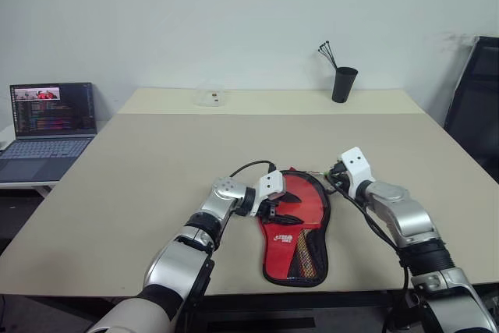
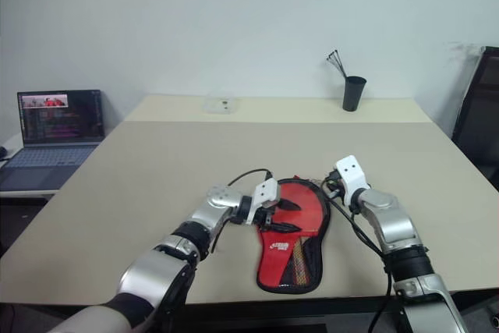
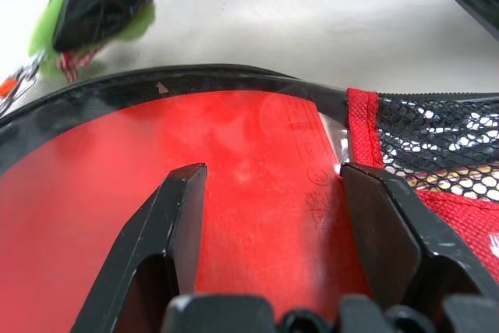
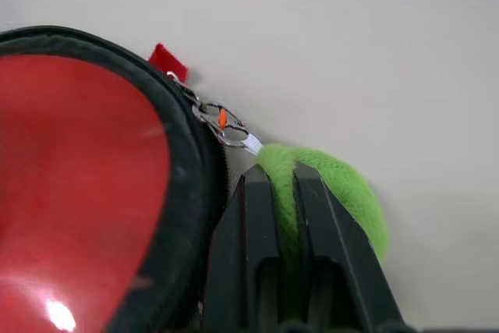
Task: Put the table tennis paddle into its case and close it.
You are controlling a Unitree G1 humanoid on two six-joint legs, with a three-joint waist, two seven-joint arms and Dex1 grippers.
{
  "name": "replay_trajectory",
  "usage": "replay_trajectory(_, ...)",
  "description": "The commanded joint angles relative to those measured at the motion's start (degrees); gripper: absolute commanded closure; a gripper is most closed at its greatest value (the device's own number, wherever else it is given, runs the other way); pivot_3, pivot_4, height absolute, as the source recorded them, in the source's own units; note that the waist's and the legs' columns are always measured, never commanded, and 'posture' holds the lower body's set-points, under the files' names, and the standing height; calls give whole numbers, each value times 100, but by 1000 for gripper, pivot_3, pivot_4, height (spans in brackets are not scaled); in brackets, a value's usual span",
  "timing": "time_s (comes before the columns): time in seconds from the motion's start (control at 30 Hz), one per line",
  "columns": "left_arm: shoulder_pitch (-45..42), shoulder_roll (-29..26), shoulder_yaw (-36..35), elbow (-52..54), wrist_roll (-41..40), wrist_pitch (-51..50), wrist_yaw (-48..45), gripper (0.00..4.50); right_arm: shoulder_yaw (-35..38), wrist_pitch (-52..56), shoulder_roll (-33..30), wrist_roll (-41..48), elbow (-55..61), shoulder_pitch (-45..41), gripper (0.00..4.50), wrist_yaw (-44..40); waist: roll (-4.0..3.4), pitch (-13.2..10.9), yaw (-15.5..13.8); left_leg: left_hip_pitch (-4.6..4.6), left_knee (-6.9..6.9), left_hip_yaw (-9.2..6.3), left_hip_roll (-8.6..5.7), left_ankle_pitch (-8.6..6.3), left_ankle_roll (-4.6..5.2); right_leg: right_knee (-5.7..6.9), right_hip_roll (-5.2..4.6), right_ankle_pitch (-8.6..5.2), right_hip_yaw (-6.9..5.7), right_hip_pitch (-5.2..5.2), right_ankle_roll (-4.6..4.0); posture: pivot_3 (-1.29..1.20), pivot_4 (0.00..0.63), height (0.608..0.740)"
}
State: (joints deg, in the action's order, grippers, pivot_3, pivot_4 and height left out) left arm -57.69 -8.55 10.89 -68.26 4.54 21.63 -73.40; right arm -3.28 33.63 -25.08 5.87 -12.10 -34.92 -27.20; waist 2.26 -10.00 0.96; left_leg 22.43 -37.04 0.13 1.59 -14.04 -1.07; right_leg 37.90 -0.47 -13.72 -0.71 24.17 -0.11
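On my left, a laptop [image 1: 51, 126] sits off the worktop [image 1: 156, 161]. My left claw [image 1: 278, 210] is spread open over the red case [image 1: 300, 232], which lies flat near the front edge. My right claw [image 4: 282, 193] is clamped on the green fuzzy zip pull [image 4: 343, 189] just beside the case's rim.

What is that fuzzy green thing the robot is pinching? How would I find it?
Start at the big beige table and find the red case near its front edge. At the case's round end, the right gripper has its black fingers shut on a fuzzy green pom-pom, joined by a small metal ring to the case. Nothing else there is green.
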Motion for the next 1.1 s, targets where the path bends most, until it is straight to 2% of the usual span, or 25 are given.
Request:
replay_trajectory(0.03, 50, 91, 106, -191, 160, -94, 7, 1532, 278, 213, -263, 78, 444, 194, 4487, -70, 0, 0, -20, 0, 0, 0, 0, 0, 0, 0, 0, 0, 0, -1, 0, 0, 150, 740)
replay_trajectory(0.3, 42, 175, 85, -256, 173, -181, 79, 1532, 463, 1054, -813, 376, 1807, 1184, 4487, -427, -11, 7, -111, 3, -1, -3, -2, 0, 0, -5, 0, 0, -4, -3, 1, 0, 150, 740)
replay_trajectory(0.5, 5, 201, 111, -321, 233, -236, 181, 1532, 659, 2098, -1319, 932, 3562, 2232, 4487, -715, -15, 10, -133, 3, -2, -6, -3, 0, 0, -12, -1, -1, -7, -7, 2, 0, 150, 740)
replay_trajectory(0.8, -46, 295, 128, -373, 286, -244, 305, 1532, 890, 3424, -1536, 1982, 5636, 3478, 4487, -875, -13, 14, -145, 1, -5, -10, -3, -1, 0, -15, -1, -2, -12, -15, 3, 0, 150, 740)
replay_trajectory(1.1, -59, 376, 126, -413, 334, -240, 462, 1532, 1205, 3691, -1807, 2489, 6446, 4648, 4487, -878, -9, 21, -151, 0, -4, -12, -3, -1, -1, -23, -2, -2, -17, -31, 5, 0, 150, 740)
